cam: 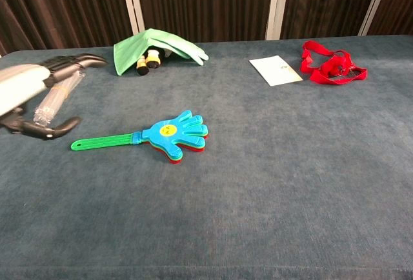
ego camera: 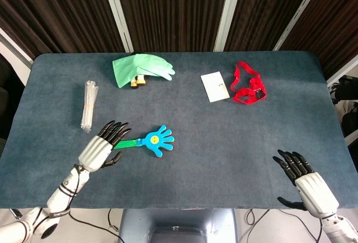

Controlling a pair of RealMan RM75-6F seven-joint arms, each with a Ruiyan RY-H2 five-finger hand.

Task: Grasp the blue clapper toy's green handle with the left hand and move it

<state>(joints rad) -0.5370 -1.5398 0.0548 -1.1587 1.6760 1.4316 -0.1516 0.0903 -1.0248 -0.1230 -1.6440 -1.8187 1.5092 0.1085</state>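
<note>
Blue plastic hand-shaped clapper toy (ego camera: 159,140) lies flat on the dark blue table (ego camera: 224,142), its green handle (cam: 102,142) pointing to 9 o'clock. Left robot hand (ego camera: 100,149) hovers released, fingers spread, above the handle end. Right robot hand (ego camera: 305,181) open, idle. Risk: a sweeping finger nudges the thin handle aside.

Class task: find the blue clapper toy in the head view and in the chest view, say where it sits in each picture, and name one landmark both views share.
Head view: the clapper lies left of centre, its green handle pointing at the open left hand.
Chest view: the clapper lies left of centre, handle pointing left; the left hand is raised at the left edge.
Shared landmark: the green glove, at the table's far side beyond the clapper.
</note>
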